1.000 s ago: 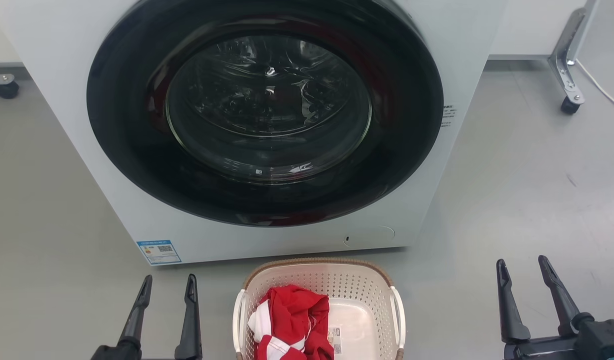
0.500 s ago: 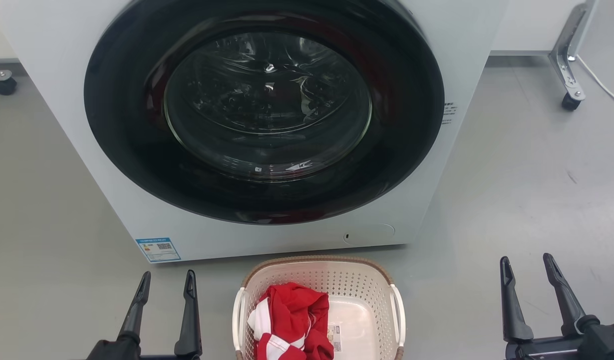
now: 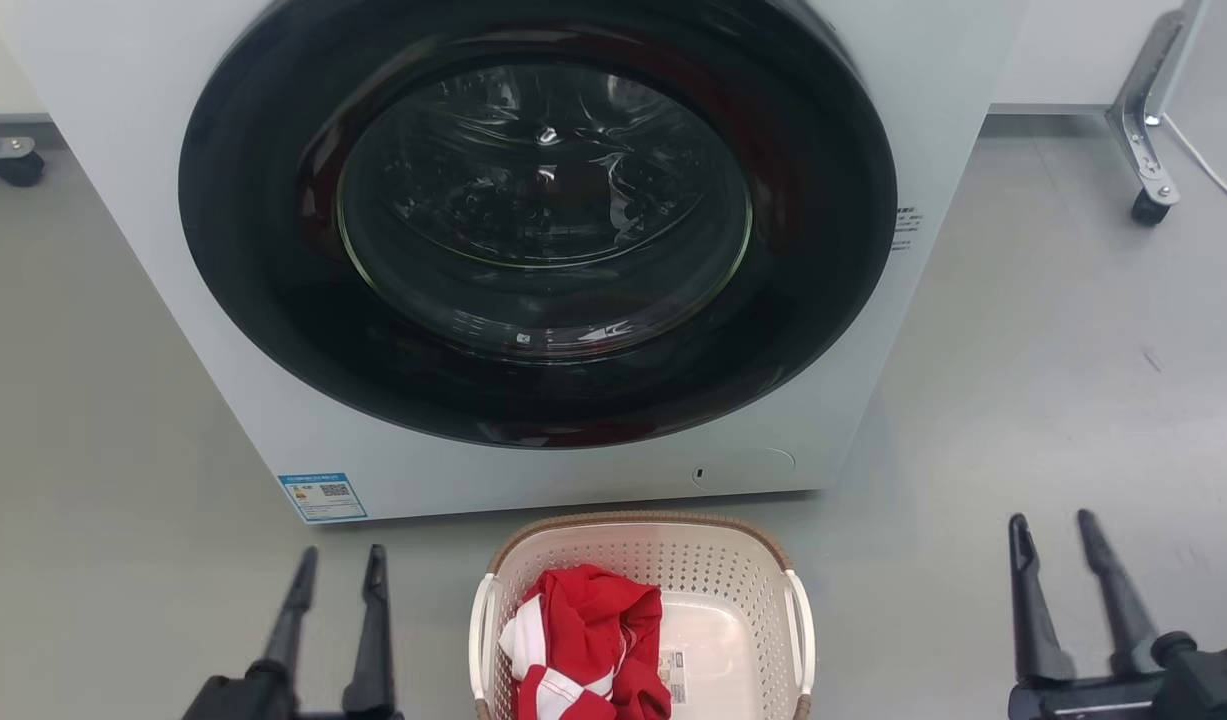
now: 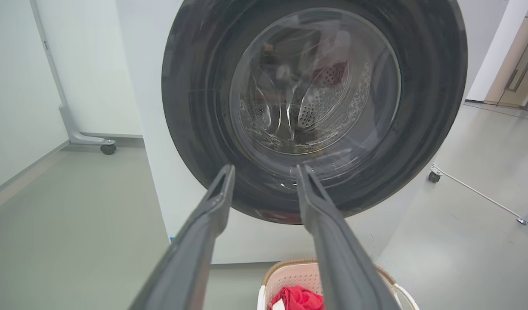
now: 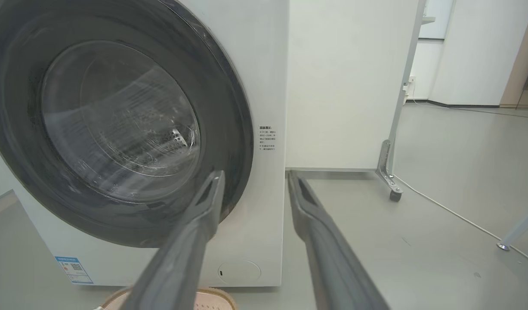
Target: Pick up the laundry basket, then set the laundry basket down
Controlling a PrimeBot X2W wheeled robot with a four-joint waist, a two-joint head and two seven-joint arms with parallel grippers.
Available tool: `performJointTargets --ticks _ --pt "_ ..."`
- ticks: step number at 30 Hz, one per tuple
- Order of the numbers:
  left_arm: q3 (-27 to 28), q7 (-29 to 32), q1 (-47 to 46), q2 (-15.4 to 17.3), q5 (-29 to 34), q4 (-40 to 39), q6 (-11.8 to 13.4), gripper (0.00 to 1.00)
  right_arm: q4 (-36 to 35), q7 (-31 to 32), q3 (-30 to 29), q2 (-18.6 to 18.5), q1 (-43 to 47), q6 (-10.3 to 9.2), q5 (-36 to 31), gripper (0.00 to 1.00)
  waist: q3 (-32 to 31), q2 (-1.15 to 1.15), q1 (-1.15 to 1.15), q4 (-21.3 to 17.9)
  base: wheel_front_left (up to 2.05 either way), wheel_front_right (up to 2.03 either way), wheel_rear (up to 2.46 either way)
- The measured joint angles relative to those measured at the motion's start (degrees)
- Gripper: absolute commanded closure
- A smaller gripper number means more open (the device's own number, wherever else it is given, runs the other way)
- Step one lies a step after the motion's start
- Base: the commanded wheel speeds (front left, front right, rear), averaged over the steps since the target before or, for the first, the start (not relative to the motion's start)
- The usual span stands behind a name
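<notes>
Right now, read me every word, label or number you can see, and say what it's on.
Blue sticker with a QR code, low on the washing machine front: too small to read.
Grey print right of the door: too small to read.
Label on the base of the laundry basket: too small to read.
So nothing can be quoted.

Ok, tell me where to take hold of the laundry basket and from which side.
Take the laundry basket by its two white side handles, left tool on the left handle, right tool on the right handle, each from its own outer side. It stands upright between both open tools, and the handles bow out, leaving gaps that should admit a finger.
</notes>
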Motion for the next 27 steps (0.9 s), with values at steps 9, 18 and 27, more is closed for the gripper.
performJointTargets --ticks 9,18,27 --pt "0.5 0.5 0.2 -0.4 -2.4 2.9 -0.6 1.00 2.7 0.8 -0.4 1.2 0.6 0.67 2.1 1.00 -0.1 0.00 0.00 0.0 0.00 0.00 0.00" --pt "2.2 2.0 -0.1 -0.5 -10.3 4.5 -1.9 1.00 4.3 3.0 -2.1 2.2 -0.2 1.97 10.1 1.00 -0.4 0.00 0.00 0.0 0.00 0.00 0.00" --pt "3.6 3.6 -0.7 -0.8 -17.9 6.4 -3.2 1.00 6.2 5.2 -3.9 3.1 -1.2 3.18 18.0 1.00 -0.7 0.00 0.00 -0.1 0.00 0.00 0.00"
